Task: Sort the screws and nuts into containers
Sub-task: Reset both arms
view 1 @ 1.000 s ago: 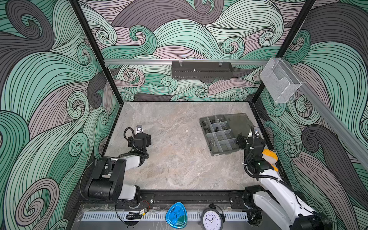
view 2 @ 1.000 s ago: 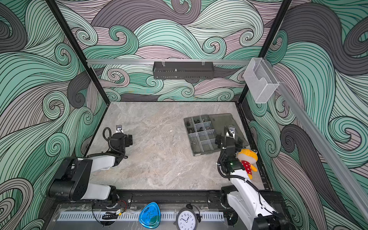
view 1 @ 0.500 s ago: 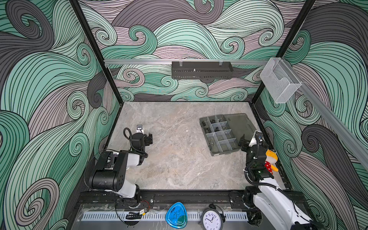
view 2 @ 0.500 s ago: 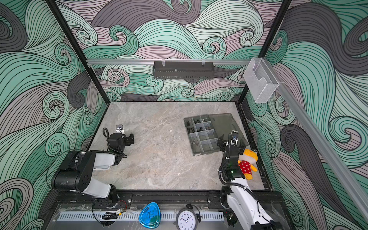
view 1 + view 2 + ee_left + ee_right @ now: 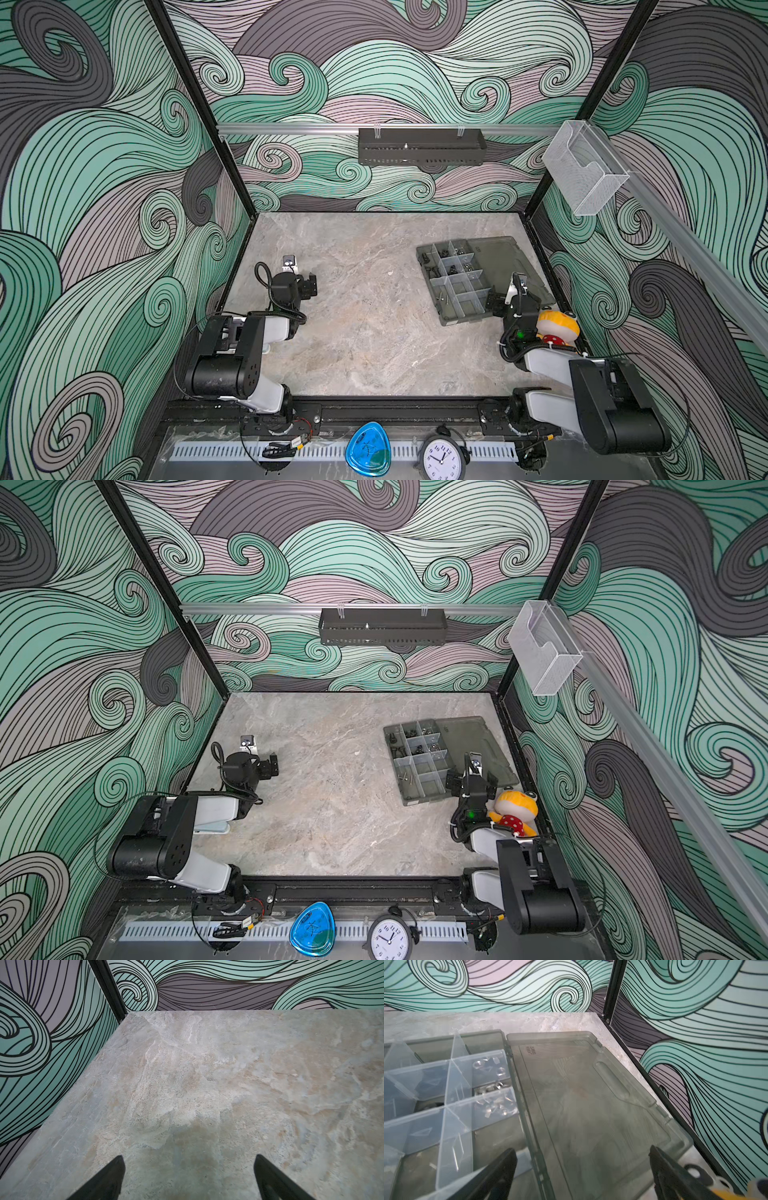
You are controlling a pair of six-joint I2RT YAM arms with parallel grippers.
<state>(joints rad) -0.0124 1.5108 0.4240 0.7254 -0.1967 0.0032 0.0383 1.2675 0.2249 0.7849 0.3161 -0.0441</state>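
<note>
- Showing a grey organiser box [image 5: 467,319], its lid [image 5: 513,266] open flat, right of centre in a top view.
- Its upper compartments are holding nuts [image 5: 467,266]; two screws [image 5: 443,296] are lying lower left.
- The right gripper [image 5: 581,1148] is hovering over the hinge, jaws wide, empty.
- The left gripper [image 5: 189,1159] is hanging over bare table [image 5: 207,1064], jaws apart, empty.
- Sorting is looking nearly done; one pale speck [image 5: 401,273], too small to identify, is lying loose.

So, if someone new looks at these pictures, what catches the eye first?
The swirling green, grey and pink wave walls dominate all sides. On the marble table, the open smoky-grey organiser box lies at the right side, and a yellow-headed plush toy in red polka dots sits by its near corner.
</note>
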